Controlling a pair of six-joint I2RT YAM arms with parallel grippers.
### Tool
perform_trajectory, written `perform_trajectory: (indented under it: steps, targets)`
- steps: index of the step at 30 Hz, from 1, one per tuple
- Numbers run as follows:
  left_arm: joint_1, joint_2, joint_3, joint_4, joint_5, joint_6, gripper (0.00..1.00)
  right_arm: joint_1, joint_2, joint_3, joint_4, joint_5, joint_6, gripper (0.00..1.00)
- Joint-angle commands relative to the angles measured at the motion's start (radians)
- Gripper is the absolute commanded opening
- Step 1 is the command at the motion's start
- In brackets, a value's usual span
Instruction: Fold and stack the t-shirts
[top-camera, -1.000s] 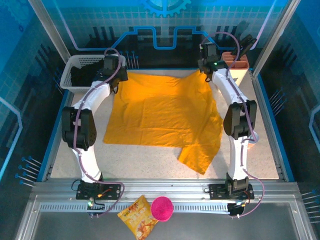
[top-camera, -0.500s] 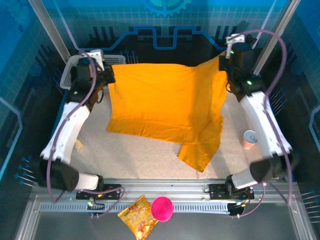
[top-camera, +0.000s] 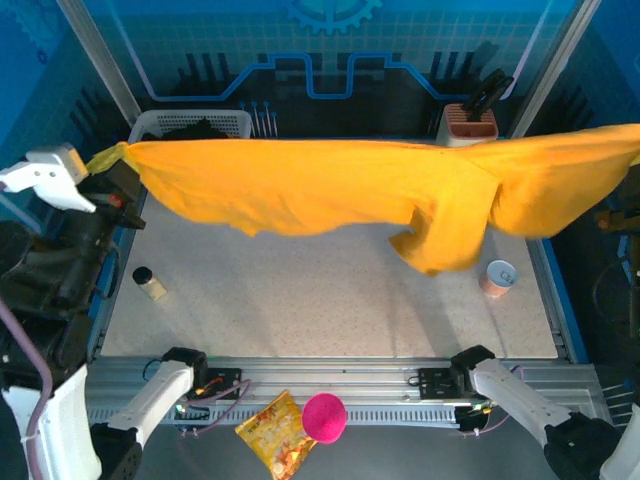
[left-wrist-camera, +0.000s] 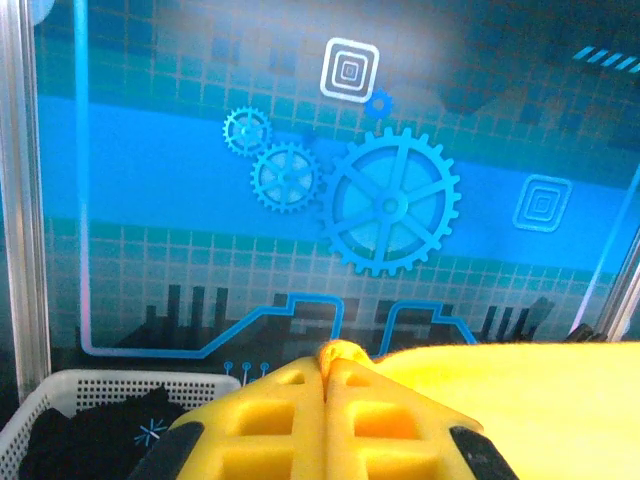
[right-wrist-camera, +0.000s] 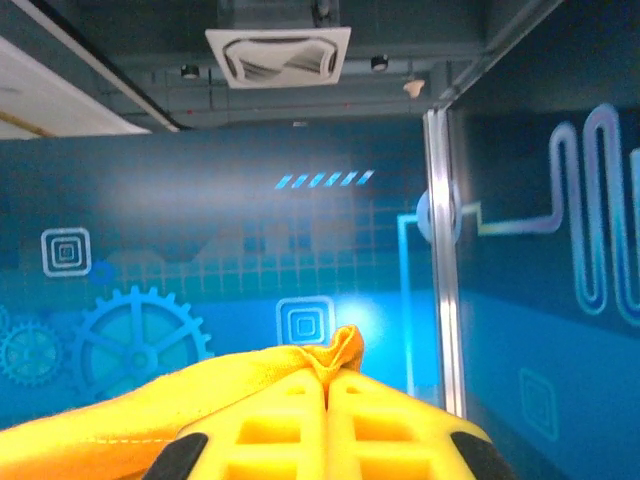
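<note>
You're looking at a speckled pale tabletop (top-camera: 330, 300) boxed in by blue panel walls (left-wrist-camera: 390, 200) printed with gears and circuit lines, and the right wrist view catches a square ceiling vent (right-wrist-camera: 278, 52) overhead. Both arms are thrown up and out wide: the left arm (top-camera: 60, 270) rears at the left edge and the right arm (top-camera: 520, 400) sweeps off toward the lower right corner. The left gripper (left-wrist-camera: 325, 362) has its yellow fingers pressed together on a pinch of the large mustard-orange short-sleeved cloth tee (top-camera: 330, 185), and the right gripper (right-wrist-camera: 327, 378) is clamped the same way on another bunched edge. The tee hangs stretched between them, high above the table, one sleeve drooping near the right side. Count with me: two arms, two tees, the second being the black tee with a small white starburst print (left-wrist-camera: 110, 440) lying in the one white perforated plastic basket (top-camera: 190, 122) at the far left corner. One small dark-capped jar (top-camera: 150, 283) at left, one pinkish drink can (top-camera: 497, 276) at right, one orange tool holder (top-camera: 470, 122) at the back, one crinkly yellow snack bag (top-camera: 275, 435) beside one pink cup (top-camera: 324, 417) on the near rail.
</note>
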Motion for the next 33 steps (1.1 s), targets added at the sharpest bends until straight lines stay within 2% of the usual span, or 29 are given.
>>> perform_trajectory:
  steps: [1,6,11,17,22,24,27,33]
  targets:
    - [0.0,0.051,0.044,-0.067,-0.036,0.049,0.0,0.013,0.139,0.062,-0.069,0.074,-0.085,0.0]
    - [0.0,0.156,0.14,-0.068,-0.036,0.093,0.0,0.013,0.332,0.244,-0.144,0.074,-0.168,0.0]
    - [0.0,0.253,0.14,-0.021,0.012,0.103,0.0,0.012,0.453,0.255,-0.122,0.07,-0.266,0.0]
    - [0.0,0.31,-0.104,0.158,0.143,0.019,0.0,0.013,0.571,0.024,-0.056,-0.016,-0.293,0.0]
    - [-0.013,0.406,-0.38,0.387,0.215,-0.093,0.0,0.005,0.754,-0.159,0.096,-0.051,-0.275,0.0]
    - [-0.032,0.487,-0.462,0.487,0.193,-0.109,0.0,-0.011,0.888,-0.16,0.156,-0.037,-0.277,0.0]
    - [-0.054,0.653,-0.48,0.577,0.139,-0.117,0.0,-0.037,1.116,-0.074,0.207,-0.005,-0.278,0.0]
    - [-0.061,1.015,-0.297,0.643,-0.025,-0.118,0.0,-0.09,1.537,0.257,0.201,0.121,-0.244,0.0]
